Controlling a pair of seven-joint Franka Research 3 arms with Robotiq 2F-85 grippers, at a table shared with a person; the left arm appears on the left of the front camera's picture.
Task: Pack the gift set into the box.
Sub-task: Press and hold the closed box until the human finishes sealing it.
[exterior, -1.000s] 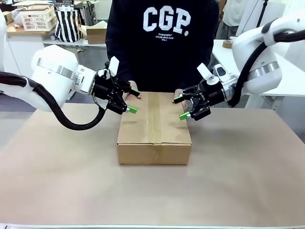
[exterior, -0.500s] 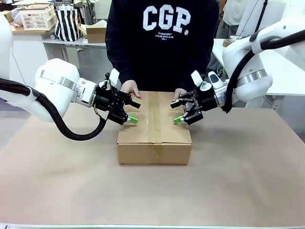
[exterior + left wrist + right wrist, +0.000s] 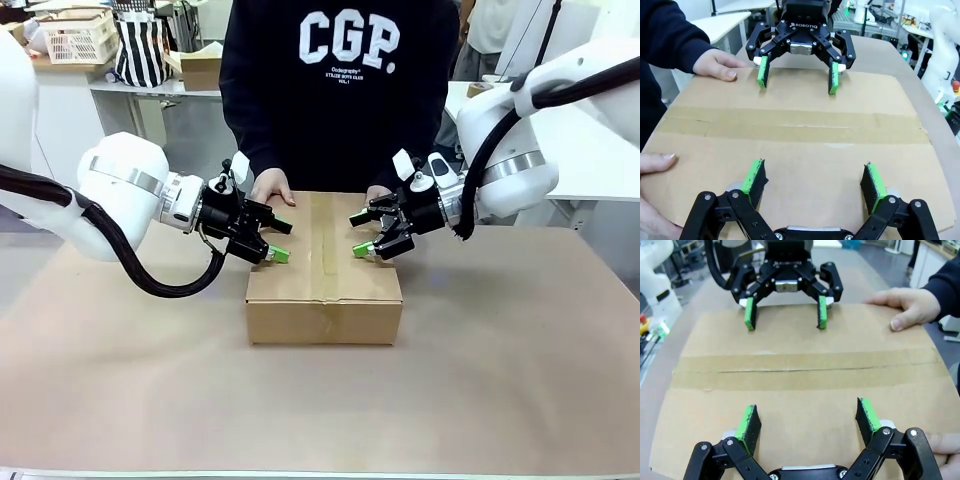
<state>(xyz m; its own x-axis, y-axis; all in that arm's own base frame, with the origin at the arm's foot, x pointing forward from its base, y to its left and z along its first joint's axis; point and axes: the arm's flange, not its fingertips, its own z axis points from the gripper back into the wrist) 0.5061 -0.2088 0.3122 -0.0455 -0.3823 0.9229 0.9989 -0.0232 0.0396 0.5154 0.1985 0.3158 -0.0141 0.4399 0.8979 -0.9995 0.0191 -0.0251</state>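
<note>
Two grippers face each other over the box (image 3: 324, 318), which sits on the table (image 3: 500, 380) with its flaps down and a brown tape strip (image 3: 325, 245) running along the middle of its top. The left gripper (image 3: 281, 241) is over the box's left half and the right gripper (image 3: 359, 235) over its right half, each on its own side of the tape. Both have their fingers spread wide with nothing between the green pads; whether the pads touch the cardboard cannot be told. At the box's far edge a person in a dark sweatshirt rests one hand (image 3: 272, 186) near the left gripper and the other hand (image 3: 377, 192) near the right gripper.
</note>
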